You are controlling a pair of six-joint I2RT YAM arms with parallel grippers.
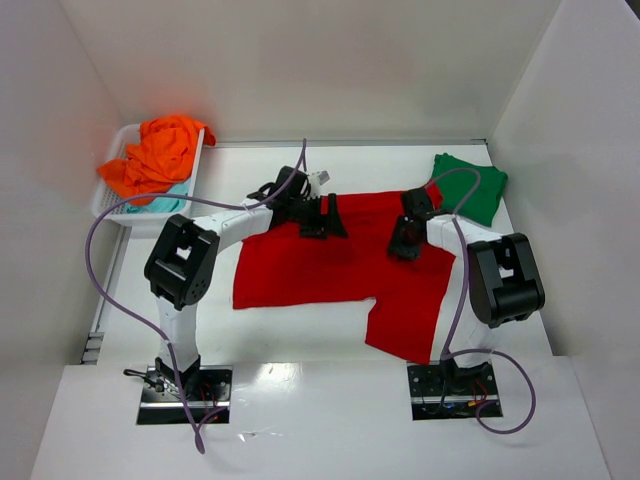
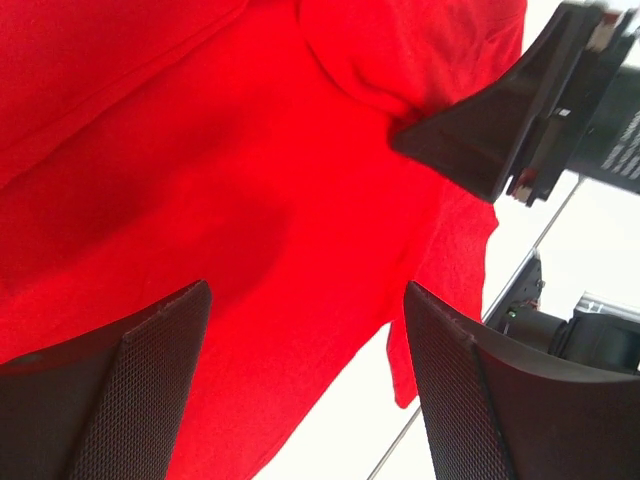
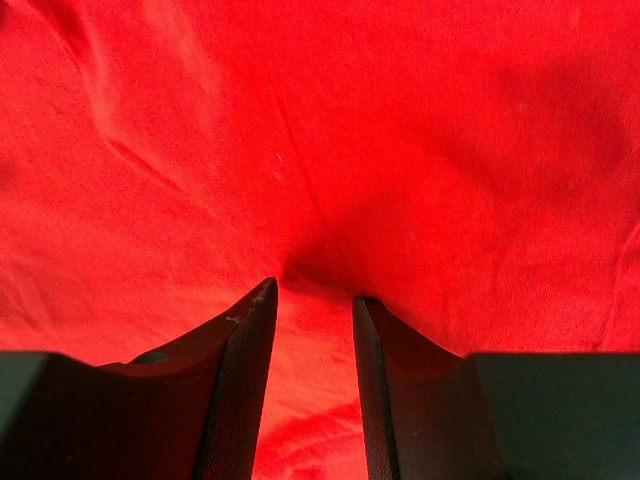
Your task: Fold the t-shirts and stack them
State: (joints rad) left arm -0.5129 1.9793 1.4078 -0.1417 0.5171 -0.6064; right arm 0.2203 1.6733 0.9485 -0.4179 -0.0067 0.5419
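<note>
Shirt [image 1: 330, 265] spans 9-to-3 under both; left gripper [image 2: 305, 290] gapes wide, right gripper [image 3: 312, 288] narrowed over a pucker, grip unclear.

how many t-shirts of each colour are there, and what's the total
red t-shirt: 1
green t-shirt: 1
orange t-shirt: 1
pale teal t-shirt: 1
total: 4
</note>
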